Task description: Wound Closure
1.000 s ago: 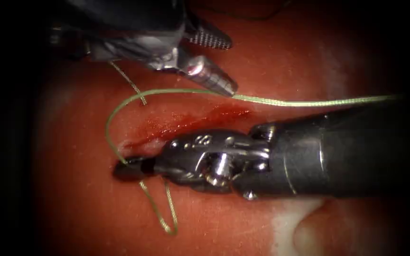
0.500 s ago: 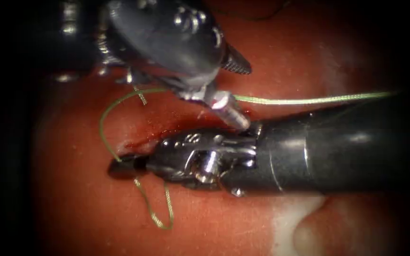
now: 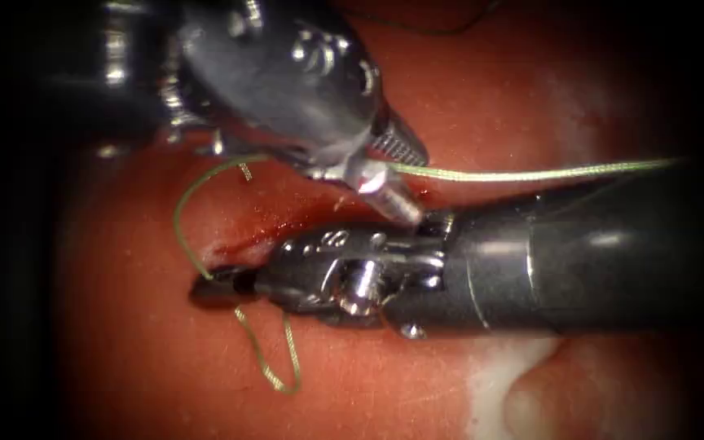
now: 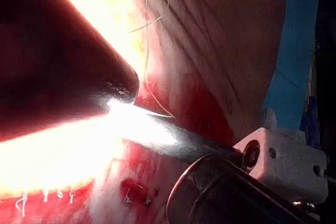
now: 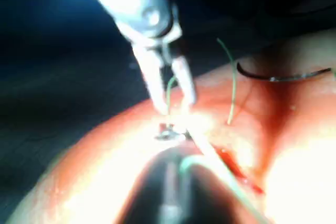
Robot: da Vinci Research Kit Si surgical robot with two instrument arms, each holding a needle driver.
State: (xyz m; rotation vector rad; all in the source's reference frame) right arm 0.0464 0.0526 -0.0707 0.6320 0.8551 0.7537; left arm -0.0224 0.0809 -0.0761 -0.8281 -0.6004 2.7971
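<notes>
Endoscope view: the left pincer [image 3: 417,186] reaches in from the upper left with its two jaws spread a little, and the green thread [image 3: 531,173] runs in from the right edge and passes between them without being pinched. The right pincer [image 3: 207,289] lies along the lower edge of the cut [image 3: 287,228], its dark tips pressed together on the thread at the cut's left end. From there one strand arcs up and round on the cut's left, and a narrow loop hangs below on the tissue [image 3: 385,383]. Red fluid [image 3: 242,243] wets the cut. Left wrist view: thread [image 4: 148,51] trails in thin curls over the pale tissue [image 4: 220,35], beside a blue cloth [image 4: 296,51]. Right wrist view: the left pincer [image 5: 175,103] stands with jaws apart and a strand of thread [image 5: 169,90] between them, while the dark curved needle [image 5: 278,77] lies free on the tissue [image 5: 294,145], held by neither tool.
</notes>
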